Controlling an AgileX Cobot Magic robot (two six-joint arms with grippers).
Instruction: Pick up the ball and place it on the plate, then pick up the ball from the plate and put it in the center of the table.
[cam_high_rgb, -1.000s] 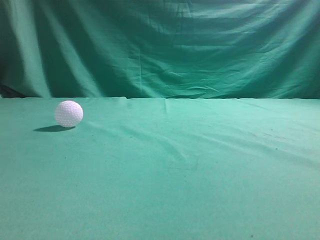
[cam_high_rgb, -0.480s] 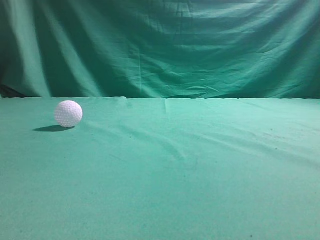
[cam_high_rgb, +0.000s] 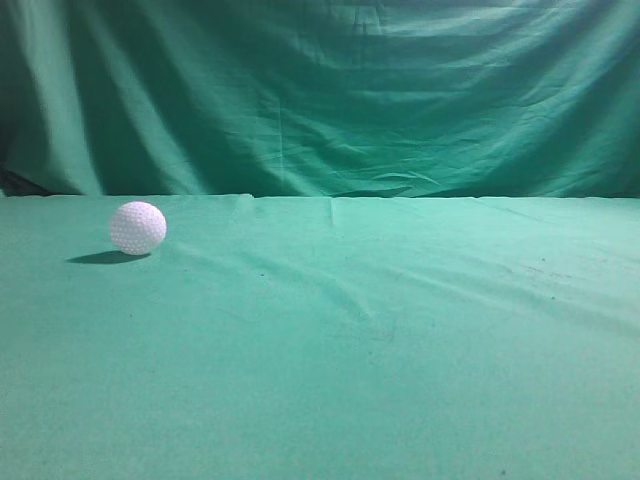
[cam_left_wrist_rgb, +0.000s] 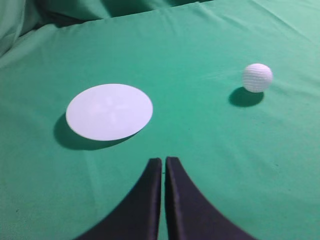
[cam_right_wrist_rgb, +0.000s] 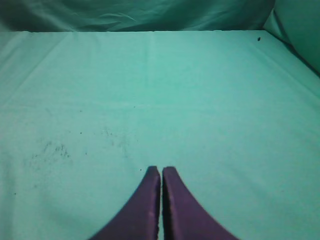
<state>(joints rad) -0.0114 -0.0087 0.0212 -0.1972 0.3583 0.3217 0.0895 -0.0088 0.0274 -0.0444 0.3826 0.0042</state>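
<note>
Ball (cam_high_rgb: 138, 227) on table (cam_high_rgb: 400, 380), well apart from plate (cam_left_wrist_rgb: 109, 111). We note left gripper (cam_left_wrist_rgb: 163, 162) and right gripper (cam_right_wrist_rgb: 160, 171) both pressed closed, holding nothing.

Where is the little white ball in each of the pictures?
Exterior view: the ball sits far left on the table, near its back edge.
Left wrist view: the ball lies upper right, with the plate to its left.
Right wrist view: not in it.
Shared landmark: the green cloth on the table.
</note>
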